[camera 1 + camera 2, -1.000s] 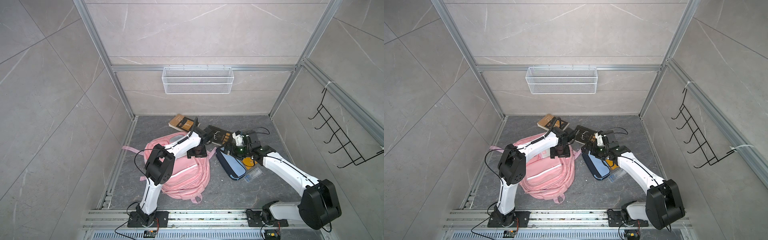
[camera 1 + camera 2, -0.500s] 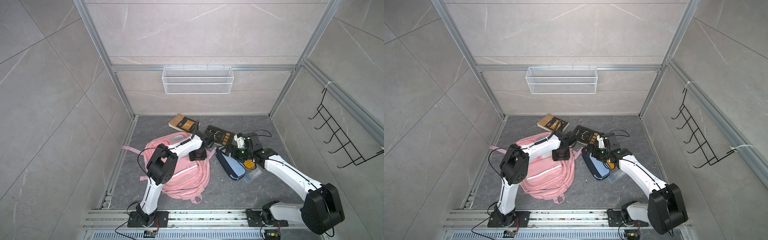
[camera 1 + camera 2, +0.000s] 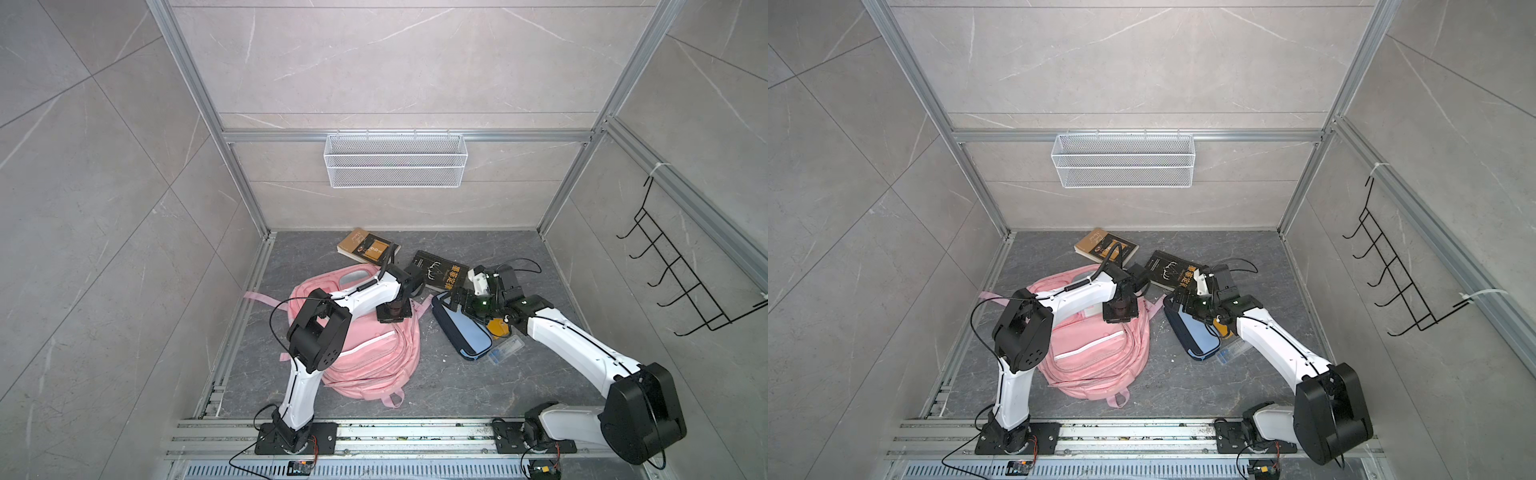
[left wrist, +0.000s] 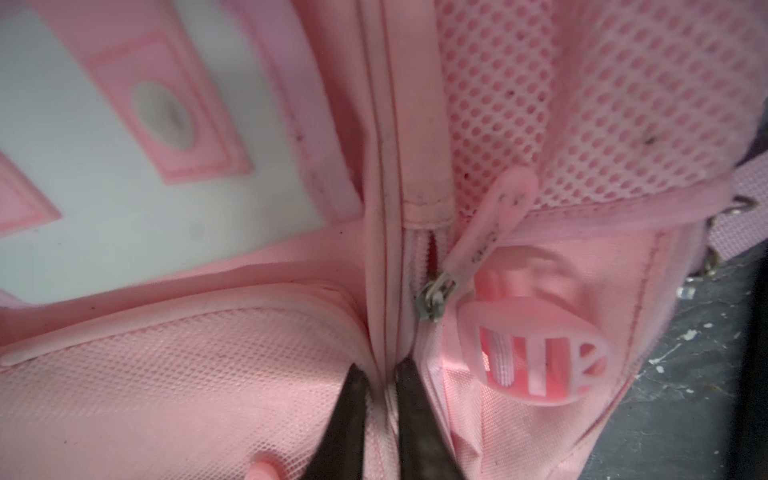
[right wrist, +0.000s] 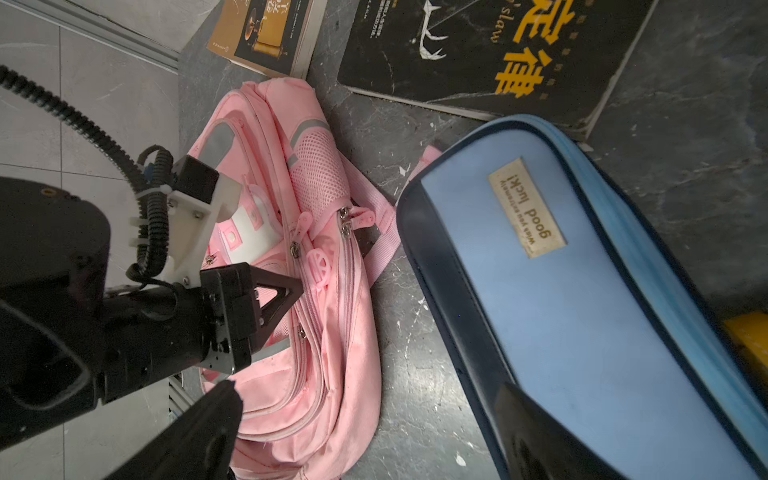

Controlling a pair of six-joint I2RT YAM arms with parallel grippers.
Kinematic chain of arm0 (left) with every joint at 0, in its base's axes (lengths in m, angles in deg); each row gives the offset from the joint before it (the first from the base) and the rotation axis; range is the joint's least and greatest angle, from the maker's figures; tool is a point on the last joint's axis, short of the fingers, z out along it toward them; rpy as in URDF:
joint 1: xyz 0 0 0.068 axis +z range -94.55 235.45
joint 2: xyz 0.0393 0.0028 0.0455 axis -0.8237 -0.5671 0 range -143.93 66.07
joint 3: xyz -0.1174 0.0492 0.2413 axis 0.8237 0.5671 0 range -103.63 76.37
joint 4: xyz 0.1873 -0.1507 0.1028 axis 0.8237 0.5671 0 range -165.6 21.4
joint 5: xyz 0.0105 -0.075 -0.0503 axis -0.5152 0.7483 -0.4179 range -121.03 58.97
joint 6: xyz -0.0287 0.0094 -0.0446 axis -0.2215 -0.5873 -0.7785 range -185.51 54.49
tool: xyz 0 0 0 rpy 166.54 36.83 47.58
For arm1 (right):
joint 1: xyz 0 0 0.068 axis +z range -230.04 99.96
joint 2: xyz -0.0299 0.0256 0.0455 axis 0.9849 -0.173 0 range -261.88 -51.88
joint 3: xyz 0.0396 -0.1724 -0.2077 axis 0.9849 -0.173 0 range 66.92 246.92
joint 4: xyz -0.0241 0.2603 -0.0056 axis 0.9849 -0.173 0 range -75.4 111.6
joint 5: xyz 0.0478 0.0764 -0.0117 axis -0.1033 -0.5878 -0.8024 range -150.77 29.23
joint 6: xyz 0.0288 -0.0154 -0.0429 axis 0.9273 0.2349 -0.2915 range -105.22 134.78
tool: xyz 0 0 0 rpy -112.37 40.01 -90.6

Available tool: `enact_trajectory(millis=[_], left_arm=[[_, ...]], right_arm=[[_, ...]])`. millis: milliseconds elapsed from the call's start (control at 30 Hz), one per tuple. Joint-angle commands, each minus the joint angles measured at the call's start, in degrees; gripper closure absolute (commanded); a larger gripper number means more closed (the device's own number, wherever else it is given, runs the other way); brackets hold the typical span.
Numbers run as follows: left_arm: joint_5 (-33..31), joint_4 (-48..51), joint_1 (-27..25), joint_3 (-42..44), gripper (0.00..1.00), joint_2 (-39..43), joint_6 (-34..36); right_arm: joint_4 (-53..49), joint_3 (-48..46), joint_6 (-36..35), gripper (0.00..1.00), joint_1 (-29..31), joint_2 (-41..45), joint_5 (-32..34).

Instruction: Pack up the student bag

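Lying flat around eight o'clock on the grey floor (image 3: 457,386), the pink student bag (image 3: 365,353) now has the left gripper (image 4: 381,369), spread a second ago, pinching its seam beside the zip slider (image 4: 434,297), likely bracing it for unzipping. At three o'clock the right gripper (image 5: 365,390) hangs spread over the pencil case (image 3: 465,332). Bag and case are zipped, contents unseen; wall basket (image 3: 395,176) looks empty

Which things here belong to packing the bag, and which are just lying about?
Job: soft pink fabric backpack; left claw shut on its seam; likely cargo: brown book, black book, light-blue zipped pencil case.
Lying about: white wire wall basket; black wire hook rack.
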Motion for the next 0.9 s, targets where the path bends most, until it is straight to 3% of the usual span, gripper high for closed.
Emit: enact_trajectory(millis=[0,233,433,500,667,867], left_arm=[[5.1,-3.8,-0.2,3.0,1.0,4.5,2.5],[9.3,-7.7,2.2,4.5,1.0,11.7,8.5],[17.3,-8.0,6.3,6.0,1.0,19.5,17.5],[23.6,-8.2,8.0,7.3,1.0,22.7,21.7],[31.3,-5.8,13.0,9.3,1.0,28.9,27.9],[34.9,-2.3,15.3,9.0,1.0,32.8,34.9]], right_arm=[[-0.4,3.3,-1.2,0.03,-0.1,-2.0,-0.6],[1.5,6.2,-7.1,0.07,-0.2,-3.9,-4.5],[7.3,3.8,-14.1,0.17,0.0,-0.6,-12.6],[9.9,1.6,-15.2,0.23,0.0,1.3,-15.2],[15.5,-3.7,-14.5,0.25,-0.1,5.4,-18.3],[22.5,-8.0,-16.5,0.28,0.0,6.7,-23.5]])
